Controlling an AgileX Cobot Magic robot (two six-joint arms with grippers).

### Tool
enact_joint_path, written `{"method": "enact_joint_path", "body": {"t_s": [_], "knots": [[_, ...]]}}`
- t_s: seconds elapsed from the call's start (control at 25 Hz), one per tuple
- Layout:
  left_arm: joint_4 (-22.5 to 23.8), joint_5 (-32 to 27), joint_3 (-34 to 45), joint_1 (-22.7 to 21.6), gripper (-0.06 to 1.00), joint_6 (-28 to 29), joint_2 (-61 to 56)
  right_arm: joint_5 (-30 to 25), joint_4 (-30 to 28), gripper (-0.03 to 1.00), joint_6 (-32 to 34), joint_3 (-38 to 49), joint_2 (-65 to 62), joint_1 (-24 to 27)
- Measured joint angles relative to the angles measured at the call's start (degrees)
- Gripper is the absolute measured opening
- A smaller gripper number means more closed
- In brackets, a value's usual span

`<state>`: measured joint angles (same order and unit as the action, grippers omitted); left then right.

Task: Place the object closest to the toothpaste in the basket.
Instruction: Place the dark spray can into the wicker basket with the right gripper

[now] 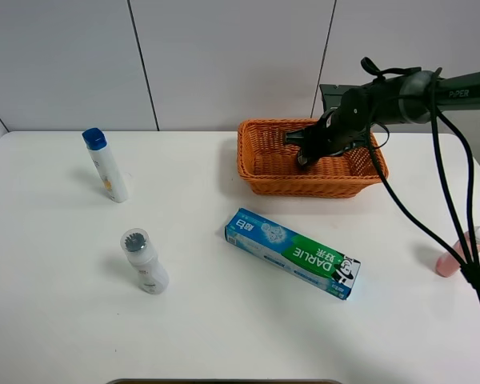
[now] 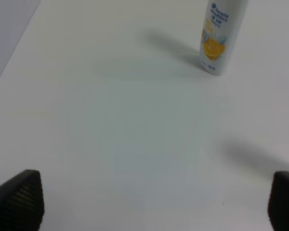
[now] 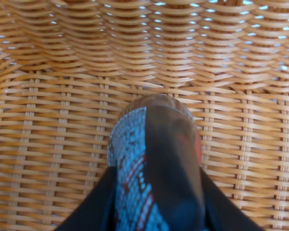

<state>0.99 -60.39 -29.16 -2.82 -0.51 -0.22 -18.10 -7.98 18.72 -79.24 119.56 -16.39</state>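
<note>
Wicker of the basket (image 3: 48,120) is being seen just beyond the right pincer (image 1: 302,154), by which a dark, blue-patterned cylinder (image 3: 154,159) is being grasped; the left pincer (image 2: 149,202) is being held released.

High overview; wrist close-up inside basket (image 1: 304,186)

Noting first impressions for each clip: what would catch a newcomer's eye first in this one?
The right gripper reaches into the orange wicker basket at the back of the white table, shut on a dark object patterned blue and red. Next comes the blue-green toothpaste box, lying flat on the table in front of the basket.
</note>
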Motion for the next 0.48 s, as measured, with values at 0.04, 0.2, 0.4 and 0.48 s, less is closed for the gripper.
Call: {"method": "enact_joint_path", "body": {"t_s": [0.04,0.2,0.4,0.48], "knots": [[0.0,0.0,0.0,0.0,0.94,0.0,0.0,0.0,0.0,0.33,0.0,0.0,0.0,0.0],[0.0,0.0,0.0,0.0,0.94,0.0,0.0,0.04,0.0,0.33,0.0,0.0,0.0,0.0],[0.0,0.0,0.0,0.0,0.94,0.0,0.0,0.04,0.0,0.33,0.0,0.0,0.0,0.0],[0.0,0.0,0.0,0.0,0.94,0.0,0.0,0.04,0.0,0.33,0.0,0.0,0.0,0.0]]}}
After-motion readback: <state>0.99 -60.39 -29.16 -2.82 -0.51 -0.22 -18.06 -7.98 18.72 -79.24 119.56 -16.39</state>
